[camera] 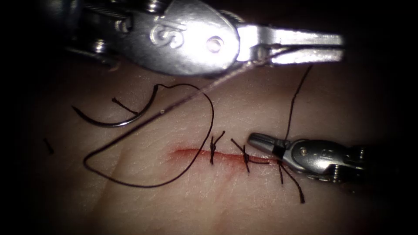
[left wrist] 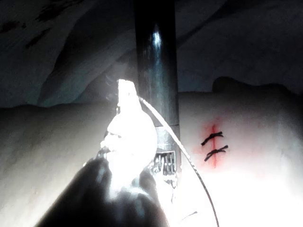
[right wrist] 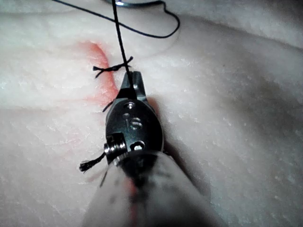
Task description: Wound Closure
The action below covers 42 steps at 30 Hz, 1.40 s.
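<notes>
Both tools [camera: 305, 47] [camera: 257, 140] grip thread [camera: 292, 109] (two stitches [camera: 213, 150])

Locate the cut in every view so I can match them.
Endoscope view: cut runs across centre; left tool and right tool each hold thread; needle lies free on tissue, left of it.
Left wrist view: cut beside the shaft.
Right wrist view: cut ahead of the fingers.
Shared landmark: stitches crossing it.

Black darkness round a brightly lit field, deep shadow at its edges.
</notes>
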Each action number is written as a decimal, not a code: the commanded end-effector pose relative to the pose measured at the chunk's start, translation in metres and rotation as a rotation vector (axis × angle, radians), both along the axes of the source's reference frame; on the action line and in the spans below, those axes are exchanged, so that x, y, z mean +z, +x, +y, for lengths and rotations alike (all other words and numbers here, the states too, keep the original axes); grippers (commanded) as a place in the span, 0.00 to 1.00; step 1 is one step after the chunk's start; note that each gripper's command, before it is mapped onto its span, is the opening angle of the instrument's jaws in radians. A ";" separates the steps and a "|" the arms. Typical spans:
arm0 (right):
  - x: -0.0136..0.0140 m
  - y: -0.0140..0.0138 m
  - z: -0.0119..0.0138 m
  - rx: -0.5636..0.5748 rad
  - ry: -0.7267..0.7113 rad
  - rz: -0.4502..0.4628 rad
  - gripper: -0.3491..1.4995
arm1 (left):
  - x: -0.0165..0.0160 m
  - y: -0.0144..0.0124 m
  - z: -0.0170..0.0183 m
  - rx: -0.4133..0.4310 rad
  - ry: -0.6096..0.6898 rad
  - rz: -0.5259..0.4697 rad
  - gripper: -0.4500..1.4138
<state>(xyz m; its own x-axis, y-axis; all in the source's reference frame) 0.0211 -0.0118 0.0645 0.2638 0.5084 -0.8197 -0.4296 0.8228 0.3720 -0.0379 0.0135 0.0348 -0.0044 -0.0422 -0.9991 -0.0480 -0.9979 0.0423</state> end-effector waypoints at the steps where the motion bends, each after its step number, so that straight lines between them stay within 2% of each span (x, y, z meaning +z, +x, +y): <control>1: 0.0001 -0.0003 -0.0007 0.003 -0.001 0.012 0.00 | 0.0006 -0.0001 0.0001 0.003 -0.002 -0.005 0.00; 2: -0.0003 -0.0012 -0.0006 0.006 0.001 0.029 0.48 | 0.0011 0.0008 -0.0002 0.006 -0.004 0.002 0.00; 3: -0.0006 -0.0020 -0.0005 0.014 0.001 0.045 0.76 | 0.0016 0.0017 -0.0004 0.009 -0.005 0.008 0.00; 4: -0.0006 -0.0020 -0.0005 0.014 0.001 0.045 0.76 | 0.0016 0.0017 -0.0004 0.009 -0.005 0.008 0.00; 5: -0.0008 -0.0027 -0.0005 0.021 -0.003 0.053 0.83 | 0.0020 0.0024 -0.0006 0.010 -0.005 0.017 0.00; 6: -0.0013 -0.0043 -0.0005 0.045 -0.011 0.060 0.92 | 0.0029 0.0043 -0.0010 0.003 -0.007 0.028 0.00; 7: -0.0014 -0.0049 -0.0005 0.055 -0.014 0.055 0.95 | 0.0033 0.0051 -0.0013 -0.001 -0.015 0.028 0.00; 8: -0.0014 -0.0049 -0.0005 0.055 -0.014 0.055 0.95 | 0.0033 0.0051 -0.0013 -0.001 -0.015 0.028 0.00; 10: -0.0018 -0.0061 -0.0008 0.061 -0.010 0.056 0.99 | 0.0041 0.0071 -0.0026 -0.002 -0.005 0.032 0.00; 11: -0.0024 -0.0074 -0.0017 0.054 0.004 0.068 0.99 | 0.0052 0.0097 -0.0043 -0.013 0.002 0.050 0.00; 12: -0.0024 -0.0074 -0.0017 0.054 0.004 0.068 0.99 | 0.0052 0.0097 -0.0043 -0.013 0.002 0.050 0.00; 15: -0.0030 -0.0082 -0.0024 0.047 0.009 0.076 0.99 | 0.0060 0.0119 -0.0058 -0.017 0.006 0.071 0.00; 18: -0.0038 -0.0090 -0.0030 0.040 0.010 0.081 0.99 | 0.0070 0.0153 -0.0077 -0.030 0.020 0.103 0.00; 21: -0.0039 -0.0092 -0.0031 0.038 0.010 0.083 0.99 | 0.0076 0.0164 -0.0085 -0.031 0.044 0.117 0.03; 22: -0.0039 -0.0093 -0.0032 0.037 0.009 0.083 0.99 | 0.0081 0.0170 -0.0092 -0.032 0.068 0.124 0.24; 24: -0.0038 -0.0093 -0.0033 0.037 0.008 0.083 0.99 | 0.0091 0.0176 -0.0102 -0.016 0.170 0.144 0.76; 25: -0.0037 -0.0092 -0.0034 0.035 0.008 0.082 0.99 | 0.0101 0.0180 -0.0107 -0.014 0.229 0.181 0.85; 26: -0.0037 -0.0092 -0.0035 0.035 0.007 0.082 0.99 | 0.0105 0.0181 -0.0107 -0.024 0.252 0.205 0.89; 28: -0.0036 -0.0091 -0.0038 0.032 0.006 0.081 0.99 | 0.0119 0.0183 -0.0105 -0.089 0.313 0.293 0.99; 34: -0.0033 -0.0091 -0.0045 0.016 0.005 0.074 0.99 | 0.0135 0.0190 -0.0088 -0.182 0.332 0.347 0.99; 36: -0.0032 -0.0091 -0.0047 0.015 0.002 0.074 0.99 | 0.0140 0.0192 -0.0080 -0.191 0.338 0.329 0.96; 37: -0.0031 -0.0091 -0.0048 0.011 0.004 0.071 0.99 | 0.0144 0.0192 -0.0075 -0.187 0.340 0.312 0.90; 40: -0.0030 -0.0090 -0.0048 0.007 0.006 0.068 0.99 | 0.0148 0.0187 -0.0071 -0.177 0.348 0.290 0.86; 41: -0.0031 -0.0090 -0.0048 0.005 0.007 0.066 0.99 | 0.0154 0.0176 -0.0061 -0.166 0.313 0.286 0.74; 42: -0.0031 -0.0090 -0.0048 0.005 0.007 0.066 0.99 | 0.0154 0.0176 -0.0061 -0.166 0.313 0.286 0.74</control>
<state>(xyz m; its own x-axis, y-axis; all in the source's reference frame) 0.0115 -0.0159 0.0610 0.2067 0.5133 -0.8329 -0.4095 0.8185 0.4029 -0.0208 0.0085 0.0504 -0.2689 0.2426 -0.9321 -0.2272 -0.9564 -0.1834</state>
